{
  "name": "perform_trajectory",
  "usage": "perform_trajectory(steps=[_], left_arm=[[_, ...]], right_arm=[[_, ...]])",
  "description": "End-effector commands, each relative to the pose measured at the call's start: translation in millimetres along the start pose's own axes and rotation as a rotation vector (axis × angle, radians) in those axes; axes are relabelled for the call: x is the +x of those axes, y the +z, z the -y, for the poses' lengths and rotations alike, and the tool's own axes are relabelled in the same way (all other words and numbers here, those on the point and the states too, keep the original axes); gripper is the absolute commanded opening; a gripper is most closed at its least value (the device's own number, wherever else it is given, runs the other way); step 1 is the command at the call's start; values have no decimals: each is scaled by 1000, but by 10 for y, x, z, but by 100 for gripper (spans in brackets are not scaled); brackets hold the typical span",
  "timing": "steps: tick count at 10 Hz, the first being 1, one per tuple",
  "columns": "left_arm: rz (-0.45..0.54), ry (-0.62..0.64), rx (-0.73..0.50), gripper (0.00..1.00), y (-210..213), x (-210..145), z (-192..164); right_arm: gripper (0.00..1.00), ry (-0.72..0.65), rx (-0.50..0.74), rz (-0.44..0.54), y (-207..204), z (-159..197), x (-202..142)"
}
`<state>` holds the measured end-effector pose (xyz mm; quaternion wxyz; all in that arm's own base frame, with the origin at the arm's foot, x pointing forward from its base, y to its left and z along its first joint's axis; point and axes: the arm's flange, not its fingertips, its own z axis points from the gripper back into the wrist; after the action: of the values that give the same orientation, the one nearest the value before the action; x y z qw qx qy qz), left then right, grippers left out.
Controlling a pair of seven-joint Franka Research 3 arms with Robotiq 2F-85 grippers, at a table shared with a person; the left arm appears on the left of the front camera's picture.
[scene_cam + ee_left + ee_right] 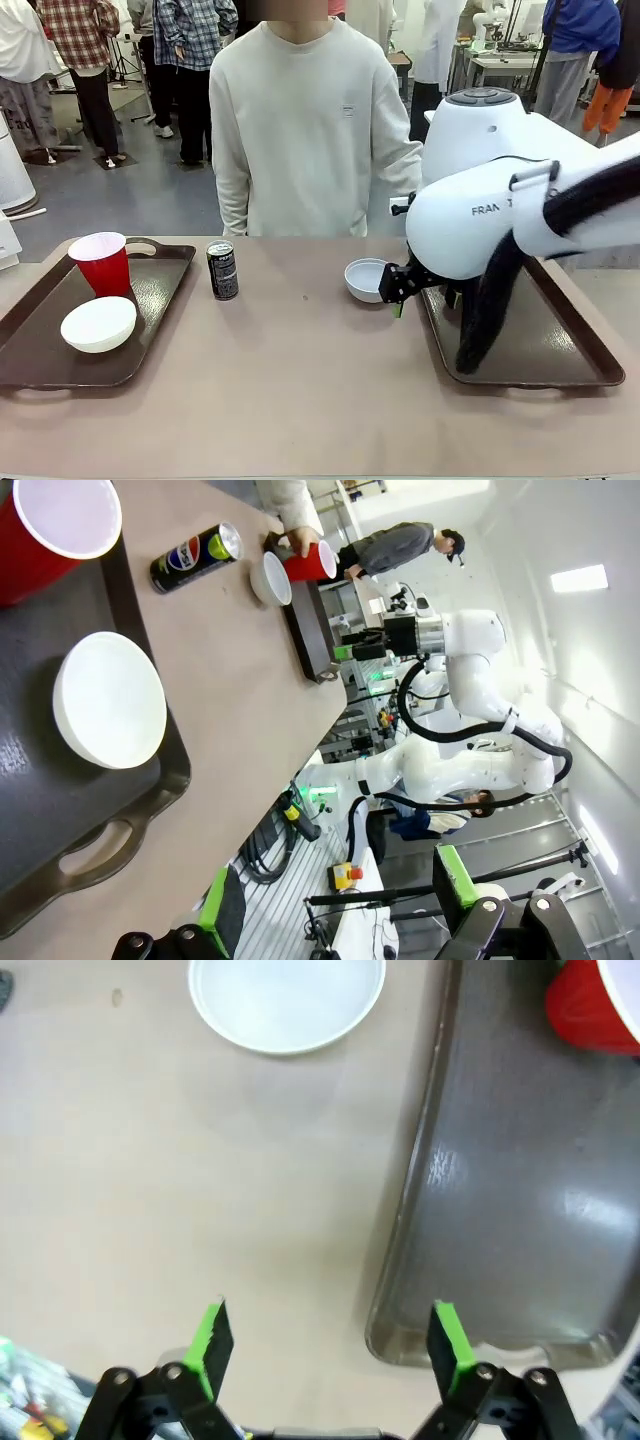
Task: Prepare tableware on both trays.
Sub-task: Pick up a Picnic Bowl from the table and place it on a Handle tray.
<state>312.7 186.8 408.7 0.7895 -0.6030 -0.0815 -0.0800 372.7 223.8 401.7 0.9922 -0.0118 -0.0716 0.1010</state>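
Observation:
On the left tray (150, 300) stand a red cup (103, 262) and a cream-white bowl (98, 323). A black can (222, 269) is upright on the table beside that tray. The white bowl (366, 279) rests on the table by the right tray (560, 350). My right gripper (330, 1340) hangs open and empty over that tray's rim (415, 1210), short of the bowl (287, 1000). A second red cup (310, 560) sits at the right tray's far end under the person's hand (298, 542). My left gripper (335, 895) is open and empty, off the left tray's near end (90, 820).
My right arm's white body (480, 200) hangs over much of the right tray in the front view. The person (300, 130) stands at the far edge of the table. Bare tabletop (300, 380) lies between the trays.

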Motion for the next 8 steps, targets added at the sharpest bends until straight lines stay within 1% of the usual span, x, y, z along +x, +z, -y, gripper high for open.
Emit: perform_trajectory(steps=[1,2,3,5,8], left_arm=[[-3,-24,-7,100,28,-23,2],[-3,-24,-7,100,28,-23,2],[-3,-24,-7,100,28,-23,2],[-3,-24,-7,100,28,-23,2],[-3,-24,-7,100,28,-23,2]], right_arm=[[100,-5,36,-6,-33,-19,271],[100,-2,52,11,-15,-24,400],[100,-19,58,25,-14,-4,610],[100,2,78,42,-75,11,881],[100,-14,130,42,-288,221,1356]])
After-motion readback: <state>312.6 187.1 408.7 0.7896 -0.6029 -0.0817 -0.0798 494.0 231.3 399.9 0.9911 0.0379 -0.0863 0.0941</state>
